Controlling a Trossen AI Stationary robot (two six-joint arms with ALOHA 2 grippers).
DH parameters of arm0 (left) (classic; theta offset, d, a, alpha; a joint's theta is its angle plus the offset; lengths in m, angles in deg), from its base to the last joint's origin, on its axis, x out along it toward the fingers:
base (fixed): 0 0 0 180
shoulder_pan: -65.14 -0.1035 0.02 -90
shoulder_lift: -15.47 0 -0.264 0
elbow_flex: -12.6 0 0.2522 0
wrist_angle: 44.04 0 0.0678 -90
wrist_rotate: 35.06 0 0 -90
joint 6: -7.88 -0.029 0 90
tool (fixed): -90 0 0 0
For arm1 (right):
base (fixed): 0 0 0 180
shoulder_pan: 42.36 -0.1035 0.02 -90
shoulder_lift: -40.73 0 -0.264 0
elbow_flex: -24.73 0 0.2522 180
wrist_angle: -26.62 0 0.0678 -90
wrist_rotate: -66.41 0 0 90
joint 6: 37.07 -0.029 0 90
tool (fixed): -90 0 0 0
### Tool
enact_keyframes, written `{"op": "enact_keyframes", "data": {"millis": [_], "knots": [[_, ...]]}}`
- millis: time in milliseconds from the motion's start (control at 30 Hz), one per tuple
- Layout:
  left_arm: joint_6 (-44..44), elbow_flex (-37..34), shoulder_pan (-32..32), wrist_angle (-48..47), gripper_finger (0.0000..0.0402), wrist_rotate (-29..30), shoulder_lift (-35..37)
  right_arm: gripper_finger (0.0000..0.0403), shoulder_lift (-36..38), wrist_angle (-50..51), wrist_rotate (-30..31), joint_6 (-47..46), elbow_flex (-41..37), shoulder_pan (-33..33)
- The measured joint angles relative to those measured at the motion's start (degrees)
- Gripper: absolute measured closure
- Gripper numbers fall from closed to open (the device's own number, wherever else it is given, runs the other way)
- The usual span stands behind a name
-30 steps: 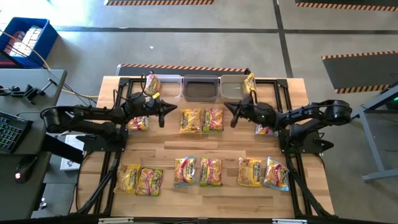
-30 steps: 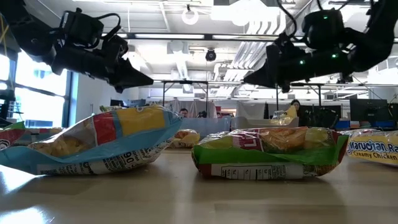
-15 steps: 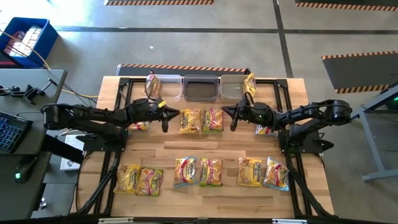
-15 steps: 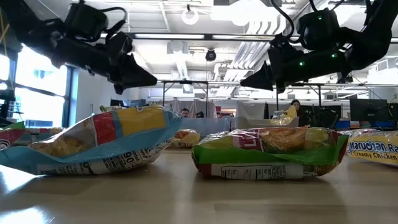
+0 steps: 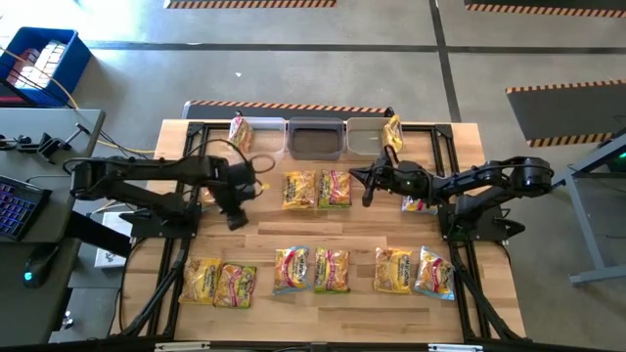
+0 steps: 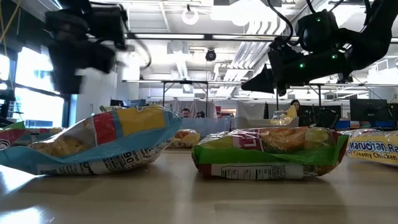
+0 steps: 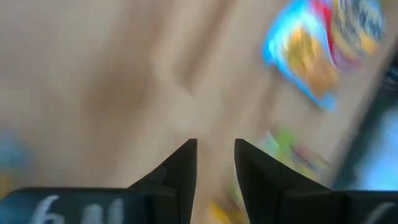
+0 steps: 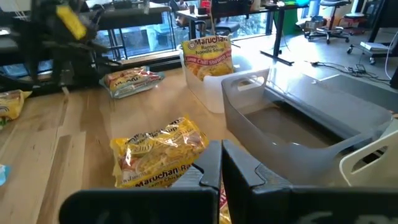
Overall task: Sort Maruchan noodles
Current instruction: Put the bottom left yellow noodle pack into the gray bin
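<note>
Maruchan noodles packets lie flat on the wooden table: two at the centre [image 5: 316, 189] and a row of several along the near edge [image 5: 313, 271]. One packet [image 5: 240, 130] stands upright in the far left bin and another [image 5: 392, 130] in the far right bin. My left gripper [image 5: 235, 221] hangs over bare wood left of the centre pair, pointing steeply down. In its blurred wrist view [image 7: 215, 155] the fingers stand apart with nothing between them. My right gripper [image 5: 364, 186] is shut, pointing nearly level toward the centre pair, above bare wood.
Three bins [image 5: 315, 140] stand side by side at the table's far edge. One packet [image 5: 419, 205] lies partly under the right arm. Black frame bars run along the table's left and right sides. Bare wood lies between the centre pair and the near row.
My left gripper has swung from pointing nearly level toward the centre packets to pointing steeply down. It has drawn back toward the table's left and near edge. It is blurred in the low view. The packets have not moved.
</note>
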Motion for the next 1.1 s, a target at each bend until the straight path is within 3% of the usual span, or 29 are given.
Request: {"op": "enact_keyframes", "data": {"millis": [200,533,1100], "knots": [[2.1,-2.2,4.2,-6.1,0.0282,-2.1,-3.8,0.0403,0.0,2.1,1.1,-0.3,0.0,0.0],[2.1,-2.7,13.2,-6.2,0.0234,-3.8,-9.2,0.0403,0.0,3.5,1.5,-0.5,0.0,0.0],[5.0,-2.7,30.0,2.1,0.0222,-3.8,-17.5,0.0403,0.0,4.3,1.5,-0.5,0.0,0.0]]}}
